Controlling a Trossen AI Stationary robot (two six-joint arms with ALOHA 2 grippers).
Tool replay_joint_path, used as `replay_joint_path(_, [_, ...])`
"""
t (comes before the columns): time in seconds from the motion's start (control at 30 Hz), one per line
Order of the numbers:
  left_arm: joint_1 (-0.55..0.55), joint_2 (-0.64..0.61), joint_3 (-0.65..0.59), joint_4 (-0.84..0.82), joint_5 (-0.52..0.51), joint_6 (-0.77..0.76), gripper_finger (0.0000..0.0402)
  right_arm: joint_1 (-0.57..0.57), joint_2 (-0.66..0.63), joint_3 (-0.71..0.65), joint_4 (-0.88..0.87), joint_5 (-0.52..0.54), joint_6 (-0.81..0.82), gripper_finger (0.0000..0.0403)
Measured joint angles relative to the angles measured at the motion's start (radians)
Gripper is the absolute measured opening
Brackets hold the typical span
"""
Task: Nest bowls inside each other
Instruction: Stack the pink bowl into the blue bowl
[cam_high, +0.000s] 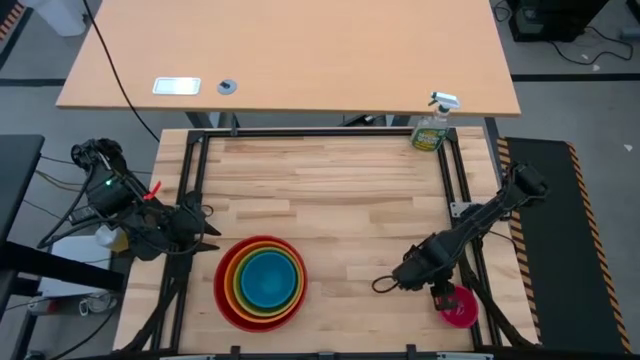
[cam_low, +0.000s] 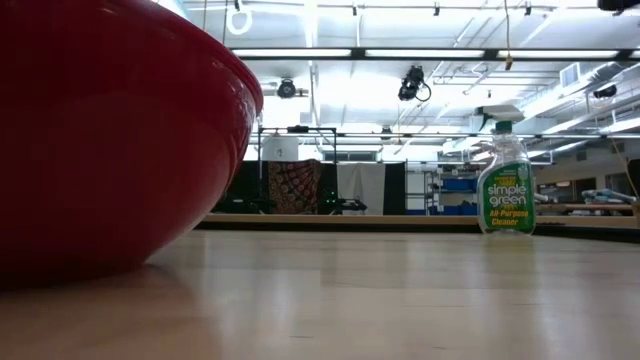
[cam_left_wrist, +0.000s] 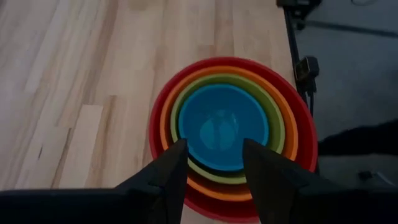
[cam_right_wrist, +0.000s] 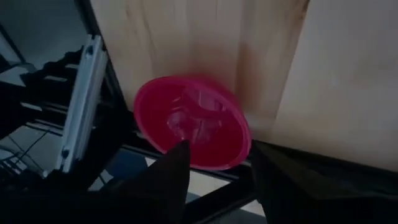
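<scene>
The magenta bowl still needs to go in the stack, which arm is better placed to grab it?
The right. The right gripper hangs open directly over the magenta bowl at the table's near right corner. The left gripper sits across the table, beside the stacked bowls.

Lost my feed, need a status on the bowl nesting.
Left gripper open beside nested stack, blue on top. Right gripper open at magenta bowl, table's edge. Nothing between.

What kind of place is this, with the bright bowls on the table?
Probably a robotics lab or workshop. Two dark robot arms work at a framed wooden table, beside nested bowls and a cleaner spray bottle. Behind it is a big hall with strip lights, exposed ceiling rigging and shelving.
</scene>
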Motion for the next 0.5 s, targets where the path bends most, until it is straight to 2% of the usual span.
replay_joint_path(0.27, [0.000, 0.000, 0.000, 0.000, -0.026, -0.035, 0.0156, 0.052, 0.003, -0.161, 0.059, 0.012, 0.080, 0.0206])
replay_joint_path(0.5, [0.000, 0.000, 0.000, 0.000, -0.044, -0.041, 0.0156, 0.077, 0.003, -0.234, 0.245, 0.021, 0.080, 0.0204])
